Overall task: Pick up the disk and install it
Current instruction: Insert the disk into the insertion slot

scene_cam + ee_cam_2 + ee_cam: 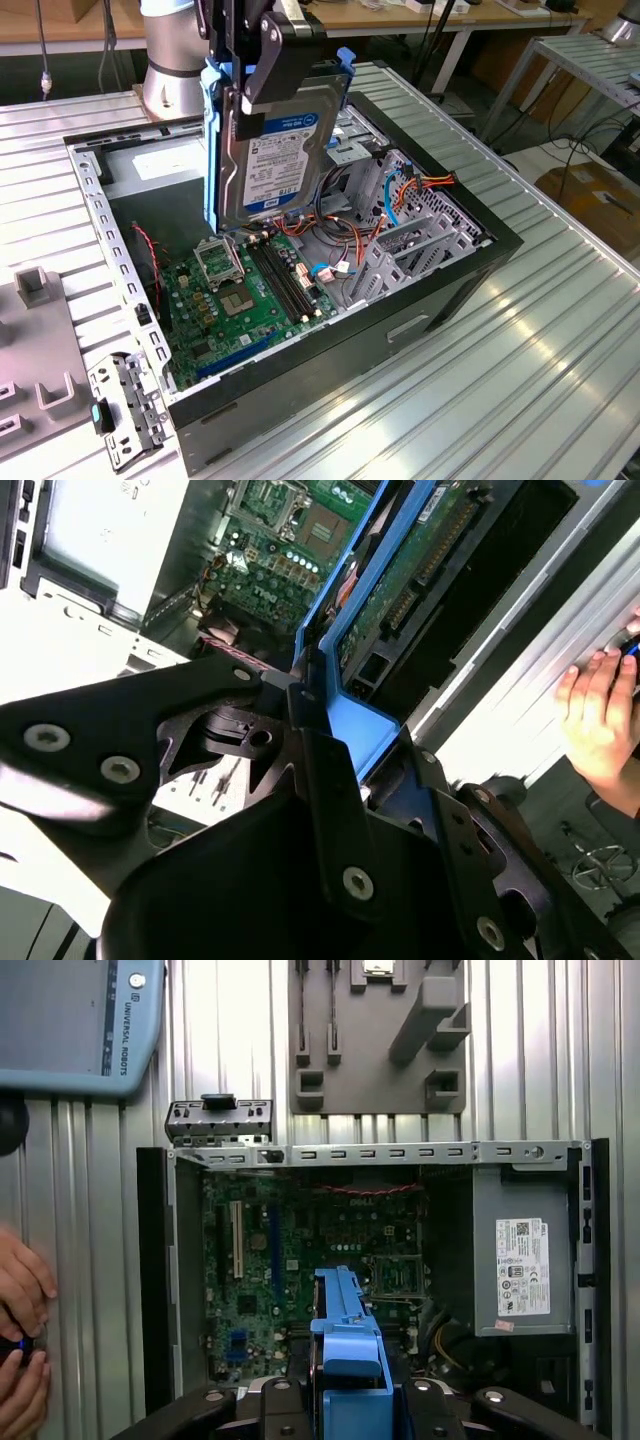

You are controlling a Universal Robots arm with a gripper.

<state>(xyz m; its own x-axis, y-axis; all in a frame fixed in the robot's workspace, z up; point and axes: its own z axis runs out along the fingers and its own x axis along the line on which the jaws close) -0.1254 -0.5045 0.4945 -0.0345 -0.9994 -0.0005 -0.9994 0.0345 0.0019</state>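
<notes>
In the exterior view the hand (262, 75) is clamped on the disk (275, 150), a hard drive in a blue carrier frame (210, 150). It holds the drive upright, label outward, in the air above the open computer case (420, 290) on the ribbed metal surface (530, 350). Below the drive lie the motherboard (250, 290) and a tangle of cables (345, 225), with the drive cage (405, 235) towards the exterior view's right. In the second wrist view the hand (320, 705) grips the carrier's end, the green motherboard shows beyond the disk (420, 560), and a person's fingers (600, 705) rest on the surface just beside the case. In the first wrist view the hand (345, 1405) holds the carrier frame (345, 1330) edge-on over the motherboard (290, 1260), well apart from the power supply (520, 1250). The grip sits only on the upper end, so a slip would likely drop the drive onto the bare board. If the carrier met the cage tilted it could jam, and the loose cables could snag it. The person's fingers are outside the case, clear of the drive.
</notes>
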